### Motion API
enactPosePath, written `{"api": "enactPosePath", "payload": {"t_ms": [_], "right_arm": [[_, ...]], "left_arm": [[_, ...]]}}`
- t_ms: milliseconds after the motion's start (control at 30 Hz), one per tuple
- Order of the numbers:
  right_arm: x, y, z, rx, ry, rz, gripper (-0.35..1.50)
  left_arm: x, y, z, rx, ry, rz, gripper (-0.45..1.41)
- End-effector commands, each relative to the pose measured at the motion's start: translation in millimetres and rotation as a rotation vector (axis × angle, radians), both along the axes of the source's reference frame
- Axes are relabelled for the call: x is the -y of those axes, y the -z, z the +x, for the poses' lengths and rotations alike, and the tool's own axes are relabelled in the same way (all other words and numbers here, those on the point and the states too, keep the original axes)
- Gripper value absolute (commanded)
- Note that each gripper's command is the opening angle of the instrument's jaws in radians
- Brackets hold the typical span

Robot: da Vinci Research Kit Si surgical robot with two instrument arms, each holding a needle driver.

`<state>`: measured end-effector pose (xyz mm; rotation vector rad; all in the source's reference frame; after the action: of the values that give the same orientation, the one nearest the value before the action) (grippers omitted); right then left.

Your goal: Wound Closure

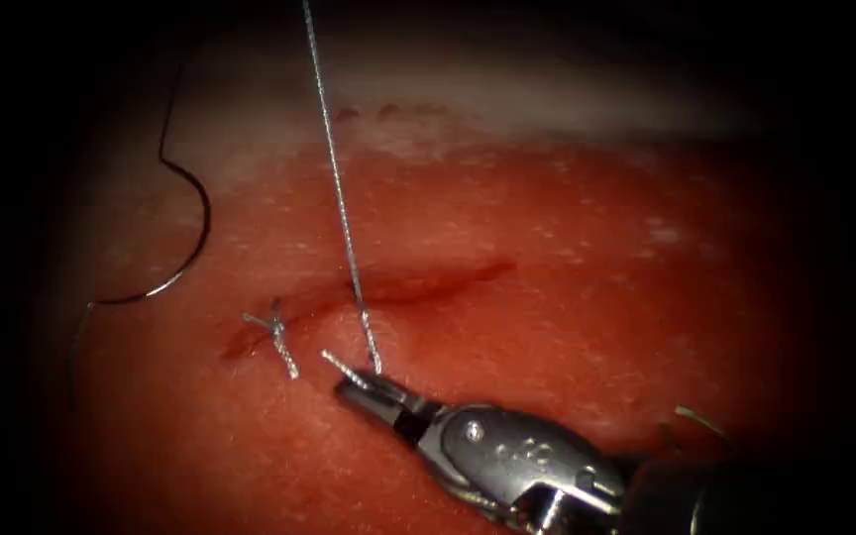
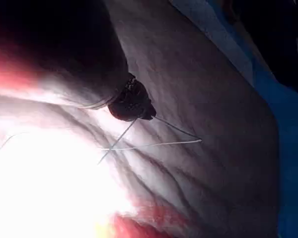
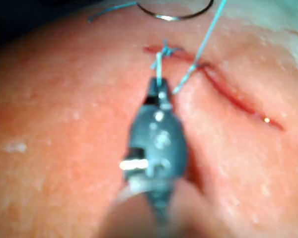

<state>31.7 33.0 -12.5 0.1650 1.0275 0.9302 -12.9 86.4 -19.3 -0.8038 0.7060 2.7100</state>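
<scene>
We see the right tool (image 1: 361,388) pinching the thread (image 1: 341,203) just below the cut (image 1: 418,282). The needle (image 1: 185,213) lies free on the tissue (image 1: 596,297), left of the cut. We cannot tell the left tool's (image 2: 131,101) jaw state.

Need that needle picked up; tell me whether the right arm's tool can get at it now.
Probably not yet: the right tool is shut on the thread, while the needle lies loose on the tissue, left of the cut.

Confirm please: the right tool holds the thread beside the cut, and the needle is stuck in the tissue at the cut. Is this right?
Not quite. The needle is not in the tissue; the endoscope view shows it lying free on the surface, left of the cut. The right tool does hold the thread beside the cut.
</scene>
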Motion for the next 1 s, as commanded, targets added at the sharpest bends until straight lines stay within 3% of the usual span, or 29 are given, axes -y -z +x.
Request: {"api": "enactPosePath", "payload": {"t_ms": [33, 167, 367, 600, 733, 800, 833, 867, 933, 1000], "right_arm": [[1.0, -0.7, 1.0, 0.001, 0.005, 0.002, -0.35], [2.6, -0.8, 1.0, 0.027, 0.033, 0.012, -0.35], [5.0, -1.1, 0.9, 0.063, 0.073, 0.021, -0.35], [5.3, -1.2, 0.9, 0.057, 0.082, 0.022, -0.35], [5.2, -1.3, 1.0, 0.048, 0.093, 0.027, -0.35], [5.1, -1.2, 1.1, 0.040, 0.102, 0.031, -0.35], [5.1, -1.1, 1.1, 0.040, 0.102, 0.032, -0.20], [5.0, -1.0, 1.1, 0.036, 0.100, 0.031, 0.26], [4.5, -0.4, 0.8, 0.025, 0.096, 0.031, 0.83], [3.8, 0.4, 0.6, 0.014, 0.094, 0.036, 1.13]], "left_arm": [[-0.9, -0.4, -0.6, -0.050, -0.011, -0.037, -0.35], [-2.3, -0.2, -1.2, -0.156, -0.028, -0.100, -0.35], [-2.7, -0.6, -2.5, -0.185, -0.018, -0.106, -0.35], [-0.5, -2.0, -4.2, -0.223, -0.017, -0.116, -0.35], [-0.1, -2.5, -4.9, -0.223, -0.031, -0.118, -0.35], [0.0, -2.5, -5.1, -0.134, 0.010, -0.038, -0.35], [0.1, -2.5, -5.1, -0.105, 0.026, -0.004, -0.35], [0.3, -2.4, -5.2, -0.086, 0.041, 0.037, -0.35], [1.1, -2.2, -5.6, -0.047, 0.068, 0.133, -0.35], [2.1, -2.0, -6.0, -0.012, 0.065, 0.216, -0.35]]}}
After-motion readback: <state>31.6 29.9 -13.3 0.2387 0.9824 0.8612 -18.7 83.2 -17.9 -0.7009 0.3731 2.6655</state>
